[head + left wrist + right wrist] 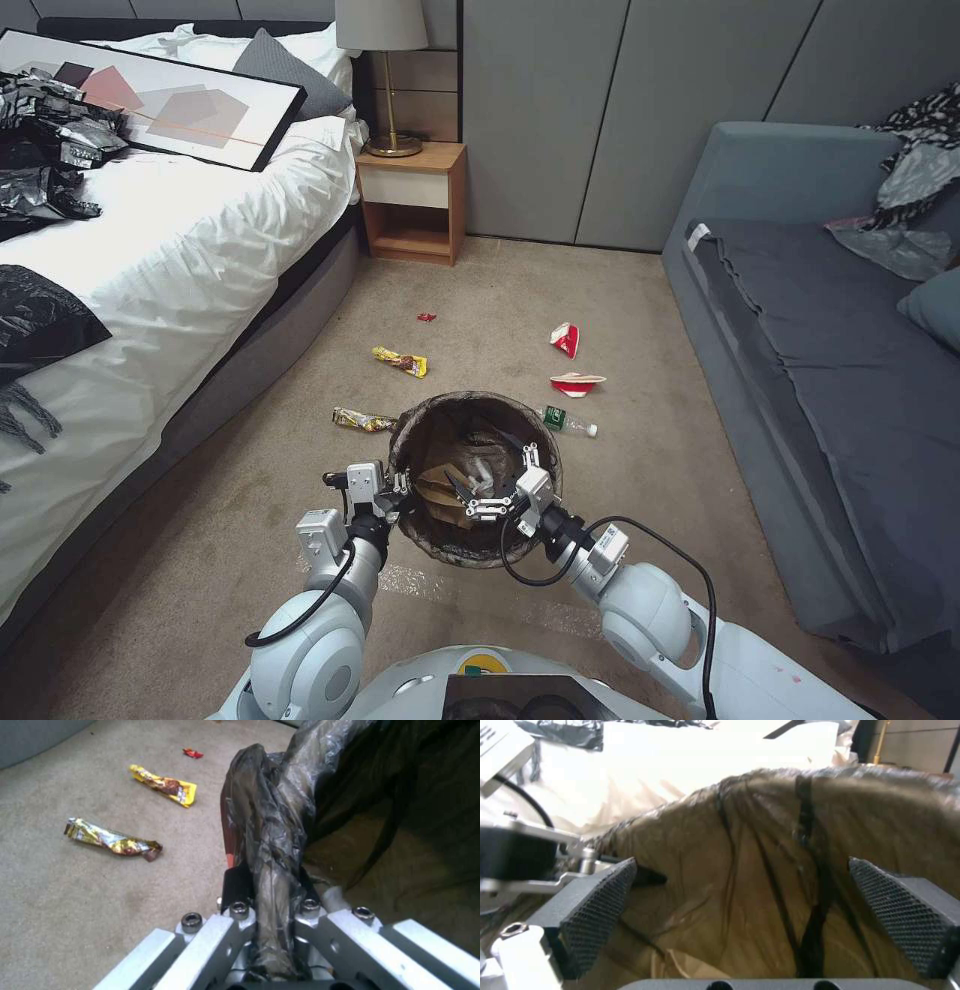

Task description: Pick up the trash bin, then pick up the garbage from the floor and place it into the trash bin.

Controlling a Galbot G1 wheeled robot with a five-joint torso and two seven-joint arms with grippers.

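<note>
The trash bin [470, 402], lined with a dark bag, hangs just above the carpet in front of me. My left gripper [398, 492] is shut on its near-left rim, and the left wrist view shows that gripper [270, 879] pinching the folded liner [280, 813]. Over the bin's mouth my right gripper [484, 492] is open, its mesh pads [597, 907] spread before the brown liner wall [780, 832] with nothing between them. Tan paper [438, 493] lies inside the bin. Garbage lies on the floor beyond: two snack wrappers [400, 361] [363, 420], two crushed red-and-white cups [566, 340] [577, 383], a small bottle [570, 422] and a red scrap [426, 317].
A bed [190, 260] with black plastic bags [40, 190] and a framed picture [170, 100] runs along the left. A grey sofa [830, 380] lines the right. A wooden nightstand [412, 200] with a lamp stands at the far wall. Open carpet lies between them.
</note>
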